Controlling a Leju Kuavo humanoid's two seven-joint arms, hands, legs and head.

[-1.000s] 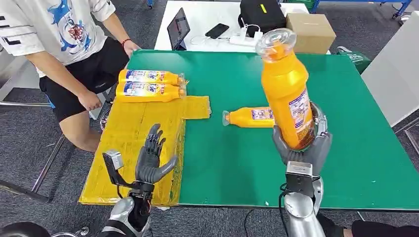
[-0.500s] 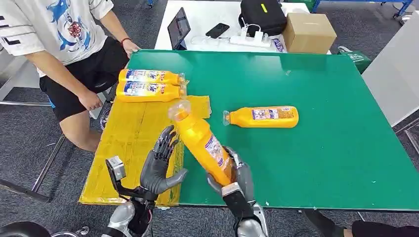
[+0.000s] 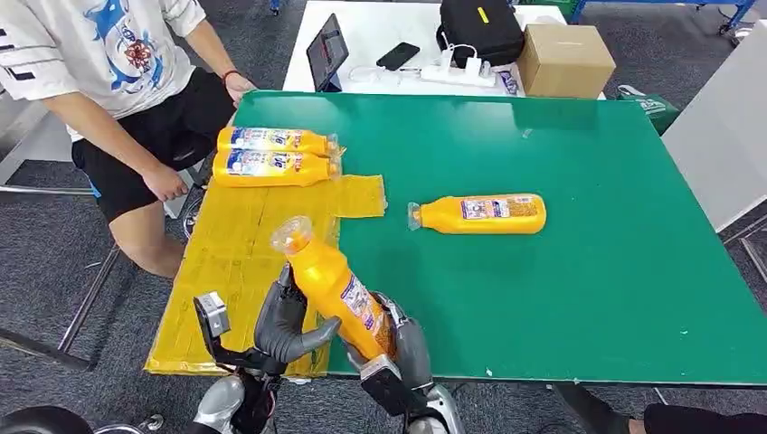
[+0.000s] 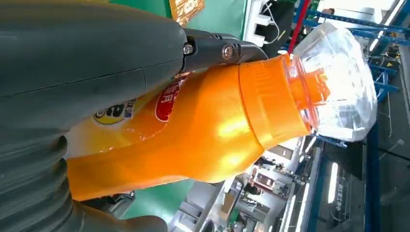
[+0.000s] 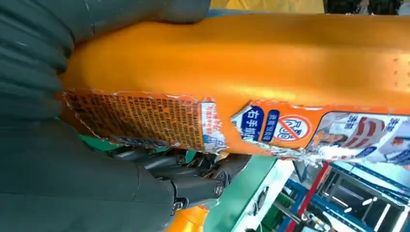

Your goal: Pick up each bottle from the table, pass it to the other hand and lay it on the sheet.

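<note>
Above the near edge of the green table (image 3: 579, 271), an orange bottle with a clear cap (image 3: 330, 285) is held tilted, cap up and leaning toward the yellow sheet (image 3: 231, 262), so that it lies within reach of both hands. Its lower body is gripped by the right hand (image 3: 402, 344), whose fingers are wrapped around the labelled part. The left hand (image 3: 285, 316) is pressed against the bottle's side, thumb and fingers still open; it has not yet gripped the bottle, so the handover is judged to be under way, not finished. Two more orange bottles (image 3: 271, 155) are laid side by side at the sheet's far end, beside a seated person (image 3: 118, 81). One bottle (image 3: 479, 214) is left lying on the bare table, well apart from the sheet, presumably for a later pass.
</note>
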